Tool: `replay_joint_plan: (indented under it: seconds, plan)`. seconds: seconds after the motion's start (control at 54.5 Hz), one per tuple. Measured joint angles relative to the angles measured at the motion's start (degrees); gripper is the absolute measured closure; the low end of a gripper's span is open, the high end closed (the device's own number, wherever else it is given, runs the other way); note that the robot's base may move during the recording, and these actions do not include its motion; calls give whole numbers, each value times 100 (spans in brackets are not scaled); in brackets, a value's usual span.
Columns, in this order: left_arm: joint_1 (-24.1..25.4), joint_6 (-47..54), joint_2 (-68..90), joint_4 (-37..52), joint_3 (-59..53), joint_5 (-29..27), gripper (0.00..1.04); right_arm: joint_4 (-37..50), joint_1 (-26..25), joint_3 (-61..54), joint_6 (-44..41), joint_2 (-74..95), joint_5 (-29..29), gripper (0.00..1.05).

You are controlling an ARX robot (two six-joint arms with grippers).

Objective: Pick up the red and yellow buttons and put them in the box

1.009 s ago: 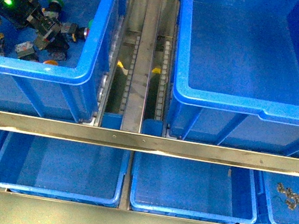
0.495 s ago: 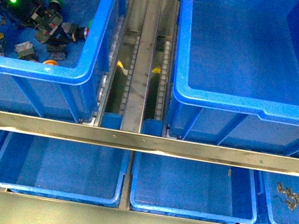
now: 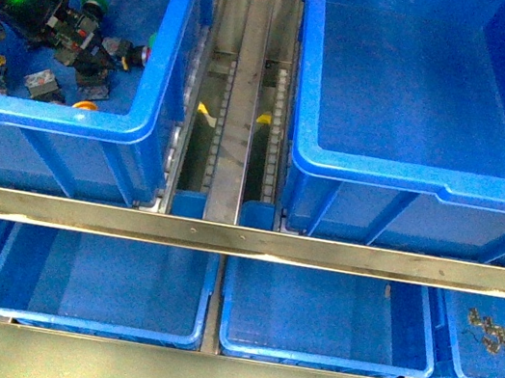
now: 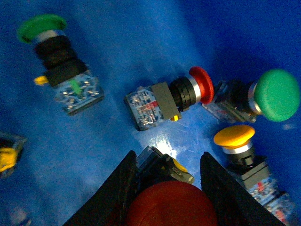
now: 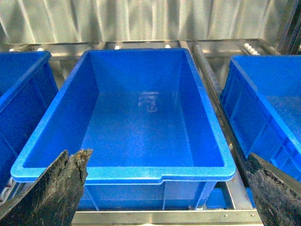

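My left gripper (image 4: 169, 162) is shut on a red button (image 4: 167, 205); its big red cap fills the space between the black fingers. In the front view the left gripper (image 3: 88, 41) sits low inside the left blue crate (image 3: 50, 114). On that crate's floor just beyond it lie another red button (image 4: 200, 84) on its side and a yellow button (image 4: 233, 136). The box (image 3: 411, 178) is the large deep crate on the right, and it holds nothing. My right gripper (image 5: 164, 157) hangs open, facing the box (image 5: 122, 172) from in front of its near rim.
Green-capped switches (image 4: 41, 28) (image 4: 277, 94) lie among the buttons. A steel conveyor channel (image 3: 241, 99) separates the two crates. A steel rail (image 3: 244, 239) runs in front, with shallow blue trays (image 3: 93, 318) below; the rightmost tray holds small metal parts (image 3: 495, 340).
My left arm has drawn slightly back and to the left inside the left crate, the gripper staying shut on the red button. Nothing else has moved.
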Motion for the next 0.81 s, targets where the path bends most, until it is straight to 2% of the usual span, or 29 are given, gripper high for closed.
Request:
replay_joint_plan:
  seconds: [0.202,0.403,0.587,0.807]
  plan:
    - [529,-1602,-1047,-125,-813,651,72,0,0,0,0,0,0,6]
    - [597,-3029,-1840,-85,-1663,1309,72,0,0,0,0,0,0,6]
    - [-68,-4487,-2944,96,-2721,1878,72,0,0,0,0,0,0,6]
    - [-1008,-5652,-3447,748,-3171,1698,72,0,0,0,0,0,0,6]
